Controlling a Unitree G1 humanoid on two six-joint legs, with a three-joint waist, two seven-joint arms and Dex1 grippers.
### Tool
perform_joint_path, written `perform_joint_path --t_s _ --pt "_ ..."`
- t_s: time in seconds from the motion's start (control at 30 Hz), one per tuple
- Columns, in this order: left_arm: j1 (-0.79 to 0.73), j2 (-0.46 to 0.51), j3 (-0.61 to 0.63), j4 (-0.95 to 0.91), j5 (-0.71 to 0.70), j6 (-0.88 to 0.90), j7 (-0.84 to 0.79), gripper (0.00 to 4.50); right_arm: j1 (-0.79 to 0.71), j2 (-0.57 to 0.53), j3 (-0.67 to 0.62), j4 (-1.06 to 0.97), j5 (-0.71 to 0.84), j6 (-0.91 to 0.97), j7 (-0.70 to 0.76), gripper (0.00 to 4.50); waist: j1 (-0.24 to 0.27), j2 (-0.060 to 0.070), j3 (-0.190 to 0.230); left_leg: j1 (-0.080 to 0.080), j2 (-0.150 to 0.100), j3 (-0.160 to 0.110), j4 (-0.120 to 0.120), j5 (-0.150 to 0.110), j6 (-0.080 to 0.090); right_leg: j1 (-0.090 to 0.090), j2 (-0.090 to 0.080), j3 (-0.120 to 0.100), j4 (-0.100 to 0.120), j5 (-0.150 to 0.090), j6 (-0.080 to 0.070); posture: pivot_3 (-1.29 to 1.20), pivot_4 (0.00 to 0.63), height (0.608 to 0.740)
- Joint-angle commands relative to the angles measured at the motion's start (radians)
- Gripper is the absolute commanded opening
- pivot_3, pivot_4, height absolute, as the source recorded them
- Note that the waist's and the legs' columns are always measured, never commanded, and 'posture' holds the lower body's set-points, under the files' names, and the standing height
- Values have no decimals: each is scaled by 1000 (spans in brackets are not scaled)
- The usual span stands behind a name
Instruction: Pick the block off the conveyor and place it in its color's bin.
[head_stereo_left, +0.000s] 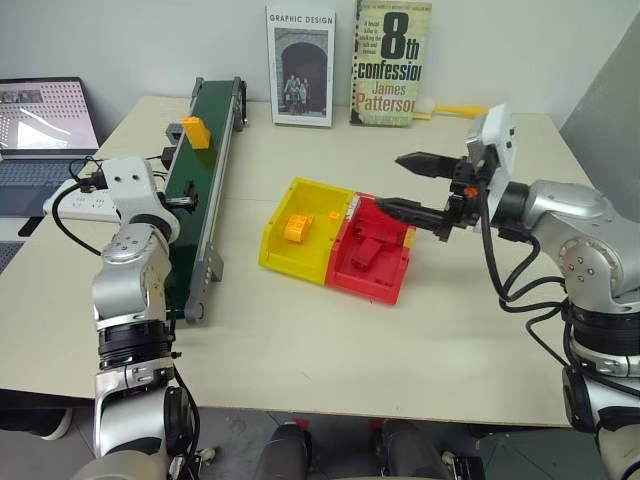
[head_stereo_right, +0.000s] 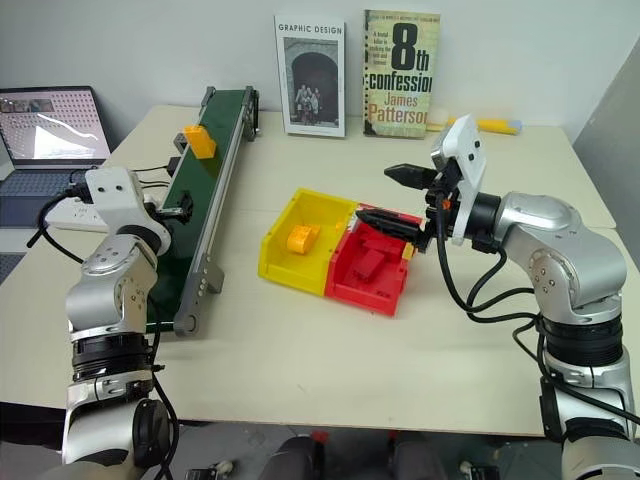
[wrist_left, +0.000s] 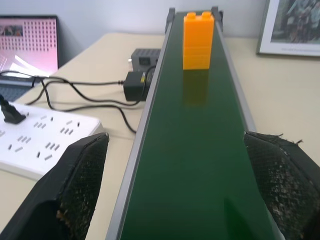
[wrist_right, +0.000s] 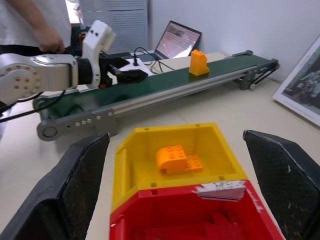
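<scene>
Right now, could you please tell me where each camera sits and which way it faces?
Head views: from the head, down over the table; both arms show.
Left wrist view: along the conveyor towards the block; the open left gripper straddles the belt.
Right wrist view: over the yellow bin and red bin towards the conveyor; open right gripper and left arm show.
Shared: block and conveyor.

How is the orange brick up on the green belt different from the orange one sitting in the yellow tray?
The block stands upright on the conveyor, toward its far end, out in the open. The other orange brick lies low inside the yellow bin, walled in. The block looks tall and stacked; the one in the bin looks flatter, with a sloped side. Both are the same orange-yellow, with studs on top.
</scene>
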Motion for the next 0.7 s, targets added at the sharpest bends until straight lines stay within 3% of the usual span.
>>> perform_joint_path --t_s 0.03,0.7 --pt "-38 9 -2 1 8 -41 8 4469 -29 -6 -22 -55 42 20 -16 4500 0 0 0 0 0 0 0 0 0 0 0 0 0 0 0 0 150 740" --pt "-66 5 -34 68 5 -72 -2 4469 -11 -9 -34 -114 91 64 -113 4500 0 0 0 0 0 0 0 0 0 0 0 0 0 0 0 0 150 740"
